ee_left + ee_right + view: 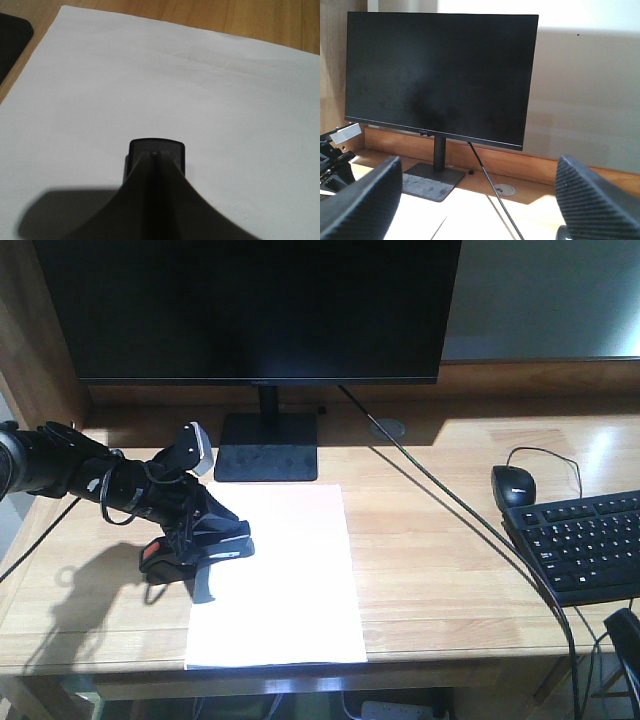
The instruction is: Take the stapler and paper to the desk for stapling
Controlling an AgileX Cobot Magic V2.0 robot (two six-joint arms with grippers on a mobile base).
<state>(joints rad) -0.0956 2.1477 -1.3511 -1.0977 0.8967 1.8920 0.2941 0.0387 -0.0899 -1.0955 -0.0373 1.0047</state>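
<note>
The desk [450, 540] is a wide light-wood tabletop and it carries everything here. At its back stands a big black monitor [250, 310] on a flat square foot; the screen is dark. A black cable [440, 495] runs from behind the monitor across the wood to the front edge.

The paper [290, 580] is a large white sheet that lies flat near the front edge, in front of the monitor foot. On the right side there is a black keyboard [580, 540] and, just behind it, a black computer mouse [514, 483].

The left gripper [205, 555] reaches in from the left, over the left edge of the paper. Its jaws are closed around the stapler [160, 558]; the orange-red rear end shows beside the sheet, and the black front end [157, 152] is over the white sheet.

The right gripper [477, 200] has its two ribbed fingers [590, 200] wide apart, with nothing between them, facing the monitor.
</note>
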